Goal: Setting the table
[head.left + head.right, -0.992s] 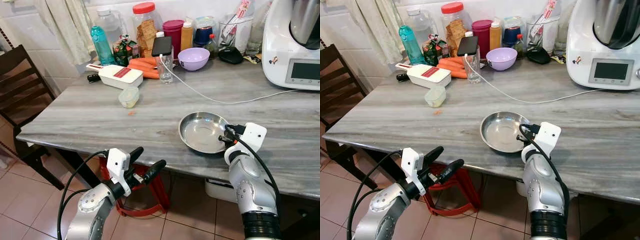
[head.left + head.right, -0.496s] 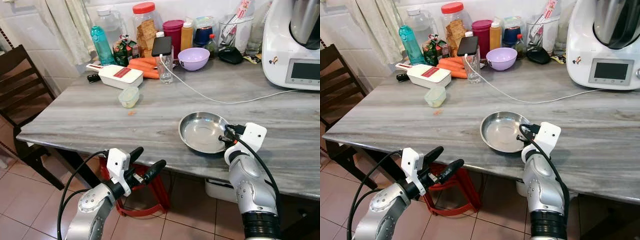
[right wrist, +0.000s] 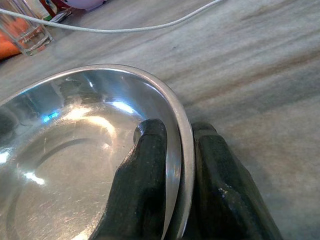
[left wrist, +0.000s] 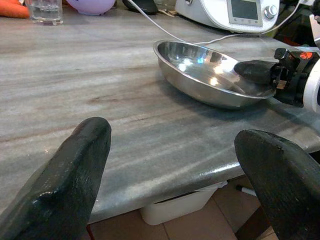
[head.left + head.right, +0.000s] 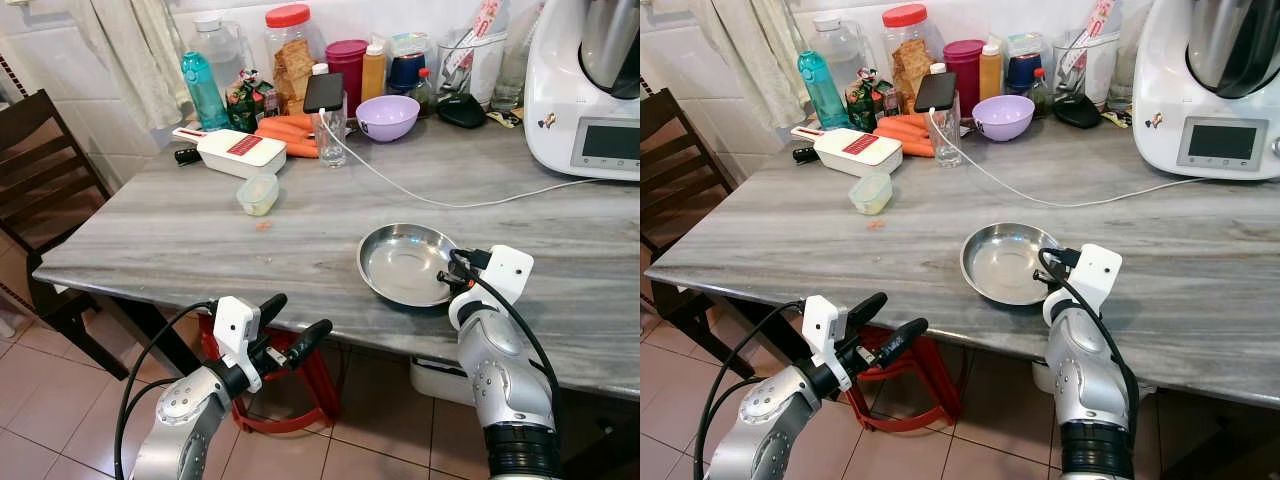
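Steel plate (image 5: 404, 262) on table (image 5: 180, 235) near front edge, bowl (image 5: 387, 116) and jars (image 5: 292, 45) behind

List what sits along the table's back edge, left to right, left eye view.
Blue bottle → red-lid jar → magenta tub → orange bottle → purple bowl → white appliance.

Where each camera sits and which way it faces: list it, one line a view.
Left eye view: on the head, looking down at the grey table; both arms show, the right gripper on the steel plate.
Right eye view: the other stereo eye, same scene.
Left wrist view: along the open left gripper in front of the table edge, facing the plate.
Right wrist view: along the right gripper's fingers, shut on the plate's rim.
All views share the plate.
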Motion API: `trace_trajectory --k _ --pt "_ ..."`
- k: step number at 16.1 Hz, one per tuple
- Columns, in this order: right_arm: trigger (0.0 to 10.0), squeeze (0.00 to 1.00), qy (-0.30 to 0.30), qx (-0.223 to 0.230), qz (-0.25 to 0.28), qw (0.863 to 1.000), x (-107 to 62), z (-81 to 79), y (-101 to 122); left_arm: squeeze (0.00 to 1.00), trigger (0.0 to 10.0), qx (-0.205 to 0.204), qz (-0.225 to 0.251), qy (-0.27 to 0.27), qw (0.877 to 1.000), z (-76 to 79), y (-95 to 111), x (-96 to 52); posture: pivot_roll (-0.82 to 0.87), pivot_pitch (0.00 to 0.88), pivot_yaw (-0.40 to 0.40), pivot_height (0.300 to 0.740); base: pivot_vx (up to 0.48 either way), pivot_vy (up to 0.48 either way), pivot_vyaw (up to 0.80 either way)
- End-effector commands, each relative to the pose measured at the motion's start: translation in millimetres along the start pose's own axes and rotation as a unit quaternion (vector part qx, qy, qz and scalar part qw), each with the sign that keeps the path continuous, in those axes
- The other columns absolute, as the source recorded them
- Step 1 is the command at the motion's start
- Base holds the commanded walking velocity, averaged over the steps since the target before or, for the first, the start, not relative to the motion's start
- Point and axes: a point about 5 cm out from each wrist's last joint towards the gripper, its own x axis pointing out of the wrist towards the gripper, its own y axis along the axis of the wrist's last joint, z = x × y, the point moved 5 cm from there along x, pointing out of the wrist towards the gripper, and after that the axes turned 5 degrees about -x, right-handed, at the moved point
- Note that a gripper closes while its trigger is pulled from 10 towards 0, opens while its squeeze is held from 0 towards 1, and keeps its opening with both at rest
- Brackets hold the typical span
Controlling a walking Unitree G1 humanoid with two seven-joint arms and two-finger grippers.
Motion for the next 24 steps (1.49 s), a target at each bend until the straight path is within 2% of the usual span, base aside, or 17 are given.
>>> trace_trajectory --k 1,3,24 --pt "10.0 0.00 0.022 -0.006 0.052 0.998 -1.3 -8.1 19.1 0.00 10.0 0.014 0.000 0.006 1.000 -3.3 3.5 4.2 -0.12 0.000 0.158 0.740 0.000 0.000 0.00" --pt "10.0 0.00 0.018 -0.010 0.029 0.999 -0.3 -8.2 9.2 0.00 10.0 0.014 0.000 0.007 1.000 -3.2 3.5 4.3 -0.11 0.000 0.156 0.740 0.000 0.000 0.00" --pt "10.0 0.00 0.023 -0.005 0.042 0.999 -0.7 -10.2 13.5 0.00 10.0 0.018 -0.001 0.011 1.000 -5.8 5.1 4.8 -0.11 0.000 0.160 0.740 0.000 0.000 0.00"
